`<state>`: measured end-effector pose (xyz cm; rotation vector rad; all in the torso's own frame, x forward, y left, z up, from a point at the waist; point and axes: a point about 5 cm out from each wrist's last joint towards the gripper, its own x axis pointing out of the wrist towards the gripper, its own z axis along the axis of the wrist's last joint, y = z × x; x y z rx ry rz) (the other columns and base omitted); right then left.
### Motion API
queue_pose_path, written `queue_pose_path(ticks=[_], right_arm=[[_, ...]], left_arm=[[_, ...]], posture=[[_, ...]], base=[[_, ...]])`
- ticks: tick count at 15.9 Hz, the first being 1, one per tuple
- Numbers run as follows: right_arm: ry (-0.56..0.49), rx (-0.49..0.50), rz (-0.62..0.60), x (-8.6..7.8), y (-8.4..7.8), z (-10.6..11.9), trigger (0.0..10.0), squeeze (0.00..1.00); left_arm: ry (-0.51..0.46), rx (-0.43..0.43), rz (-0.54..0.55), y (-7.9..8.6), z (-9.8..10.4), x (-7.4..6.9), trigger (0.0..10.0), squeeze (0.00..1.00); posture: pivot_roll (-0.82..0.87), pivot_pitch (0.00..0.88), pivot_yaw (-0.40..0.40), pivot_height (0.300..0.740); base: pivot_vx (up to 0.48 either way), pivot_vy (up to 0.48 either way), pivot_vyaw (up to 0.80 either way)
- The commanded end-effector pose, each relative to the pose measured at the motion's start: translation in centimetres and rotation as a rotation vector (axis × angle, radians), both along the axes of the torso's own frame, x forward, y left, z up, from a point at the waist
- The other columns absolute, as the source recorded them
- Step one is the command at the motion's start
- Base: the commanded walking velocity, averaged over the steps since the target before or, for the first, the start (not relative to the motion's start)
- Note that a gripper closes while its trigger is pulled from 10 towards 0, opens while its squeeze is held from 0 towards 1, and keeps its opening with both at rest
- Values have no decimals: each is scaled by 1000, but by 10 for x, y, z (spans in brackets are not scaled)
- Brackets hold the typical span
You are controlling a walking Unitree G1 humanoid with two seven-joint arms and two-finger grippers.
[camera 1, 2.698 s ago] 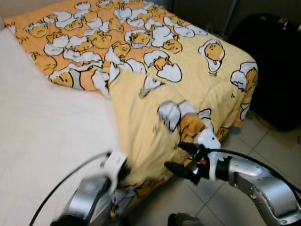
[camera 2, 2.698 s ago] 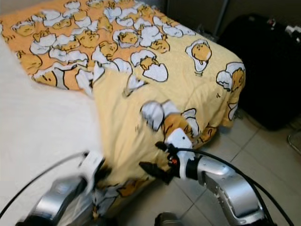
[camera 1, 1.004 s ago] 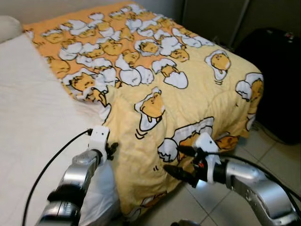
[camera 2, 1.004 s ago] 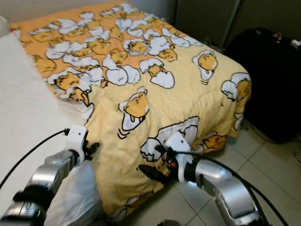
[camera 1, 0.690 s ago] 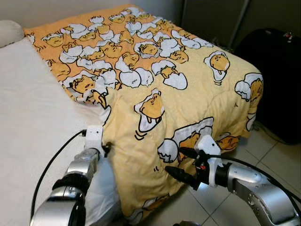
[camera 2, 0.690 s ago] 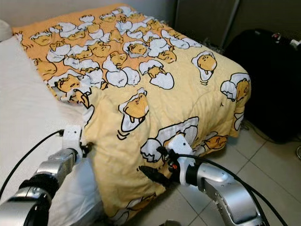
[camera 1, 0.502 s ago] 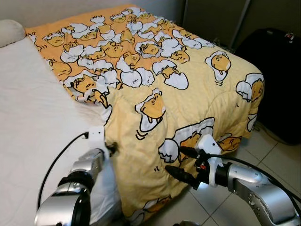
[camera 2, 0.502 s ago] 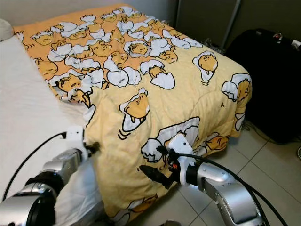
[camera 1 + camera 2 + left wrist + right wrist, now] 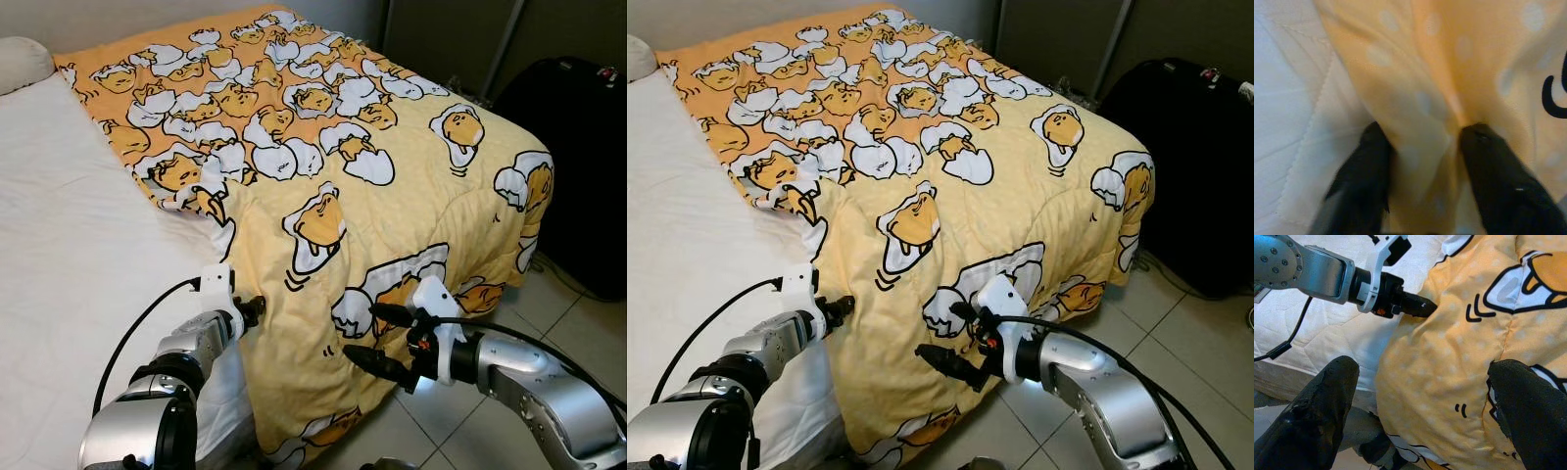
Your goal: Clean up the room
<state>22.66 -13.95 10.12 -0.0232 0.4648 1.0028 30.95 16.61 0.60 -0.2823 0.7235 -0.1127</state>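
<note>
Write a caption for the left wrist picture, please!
The left gripper pinches a fold of the yellow blanket beside the white mattress.

A black suitcase [image 9: 573, 166] stands at the right edge of the frame on a pale tiled floor [image 9: 578, 323]. A grey wall [image 9: 431, 34] runs along the upper left.

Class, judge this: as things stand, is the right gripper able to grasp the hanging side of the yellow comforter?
Probably yes. The right gripper is open beside the comforter, with nothing between its fingers and the draped fabric.
</note>
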Motion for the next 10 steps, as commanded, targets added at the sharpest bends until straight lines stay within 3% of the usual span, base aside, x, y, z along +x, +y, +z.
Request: queue_pose_path(ticks=[1, 10], right_arm=[[-3, 6, 26, -1, 2, 4, 10000, 0], [-2, 8, 20, -3, 3, 3, 10000, 0]], left_arm=[[11, -10, -10, -1, -3, -2, 0, 0], [9, -36, -12, -5, -3, -2, 0, 0]], posture=[[-318, 54, 48, 740], [-320, 57, 55, 740]], base=[[0, 0, 0], [0, 0, 0]])
